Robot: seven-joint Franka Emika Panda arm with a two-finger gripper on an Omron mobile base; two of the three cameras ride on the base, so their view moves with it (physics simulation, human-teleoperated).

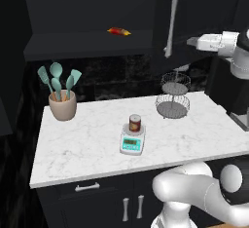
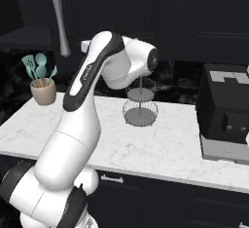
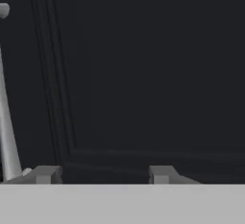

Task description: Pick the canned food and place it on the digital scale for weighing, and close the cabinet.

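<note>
The canned food [image 1: 134,123], a small dark-red can, stands upright on the round plate of the teal-and-white digital scale [image 1: 132,143] near the middle of the marble counter. Above it the black cabinet [image 1: 87,8] has one door swung open, its long silver handle [image 1: 170,22] facing me. My gripper [image 1: 190,41] is high at the right, just beside that door. In the hand view its fingertips [image 3: 45,174] stand apart with nothing between them, facing the dark door panel [image 3: 143,74], with the handle [image 3: 7,122] at the left edge.
A flat red-and-yellow packet [image 1: 119,31] lies on the open cabinet shelf. A beige pot of teal utensils [image 1: 62,105] stands at the counter's left, a wire tiered basket [image 1: 173,98] at the back right, and a black coffee machine [image 2: 226,110] further right.
</note>
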